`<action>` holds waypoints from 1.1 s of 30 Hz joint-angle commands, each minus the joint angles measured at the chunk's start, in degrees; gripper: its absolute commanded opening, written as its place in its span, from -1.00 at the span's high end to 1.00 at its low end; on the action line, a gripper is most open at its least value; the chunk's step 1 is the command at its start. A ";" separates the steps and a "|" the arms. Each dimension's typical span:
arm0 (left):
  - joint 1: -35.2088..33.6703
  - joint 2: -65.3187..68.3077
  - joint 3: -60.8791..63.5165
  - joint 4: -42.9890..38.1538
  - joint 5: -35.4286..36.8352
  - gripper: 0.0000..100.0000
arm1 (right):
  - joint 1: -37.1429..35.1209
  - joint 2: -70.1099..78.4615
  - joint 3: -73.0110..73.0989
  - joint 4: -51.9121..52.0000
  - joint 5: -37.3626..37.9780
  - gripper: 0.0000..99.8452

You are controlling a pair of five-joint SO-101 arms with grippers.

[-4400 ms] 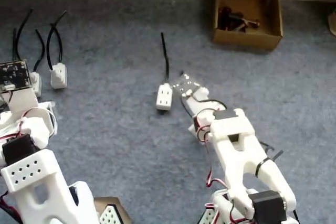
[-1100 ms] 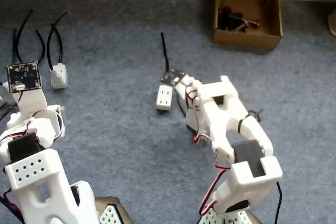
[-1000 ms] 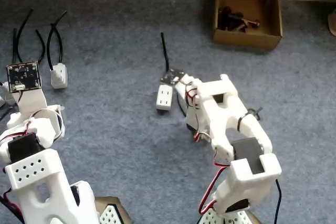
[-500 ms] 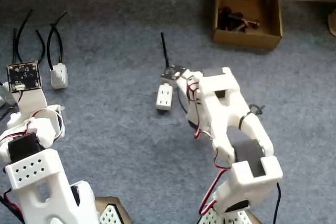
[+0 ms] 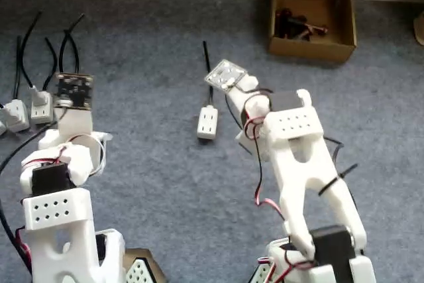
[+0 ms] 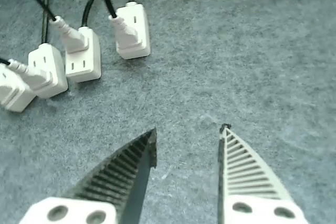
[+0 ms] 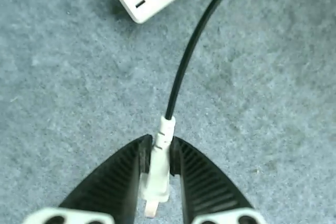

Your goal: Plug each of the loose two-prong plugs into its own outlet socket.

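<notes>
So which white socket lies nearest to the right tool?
The lone socket in the middle of the carpet, beside the right tool, which grips a plug; the other sockets lie clustered by the left arm.

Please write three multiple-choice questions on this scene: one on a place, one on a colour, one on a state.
1. Where does the cardboard box stand? A) between the two arms B) at the far edge of the carpet C) at the near edge
2. What colour is the cord of the plug in the right gripper? A) white B) red C) black
3. How is the left gripper? A) open, holding nothing B) shut on a plug C) shut on a socket
Answers: 1 B, the high view shows it there; 2 C, the right wrist view shows it black; 3 A, its fingers stand apart.
</notes>
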 commanded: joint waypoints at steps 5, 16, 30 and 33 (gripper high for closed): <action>5.85 -1.27 -0.48 0.70 -1.32 0.63 | -6.55 -18.59 14.46 -11.21 -7.74 0.99; 14.29 -1.27 -0.57 3.69 -1.41 0.65 | -11.65 -32.04 20.35 -14.73 -17.05 0.99; 24.75 -1.27 -0.48 6.33 -3.60 0.83 | -13.93 -35.12 20.88 -20.62 -27.87 0.99; 27.56 -1.27 -0.48 6.77 -4.13 0.83 | -13.93 -35.21 21.85 -20.62 -30.07 0.99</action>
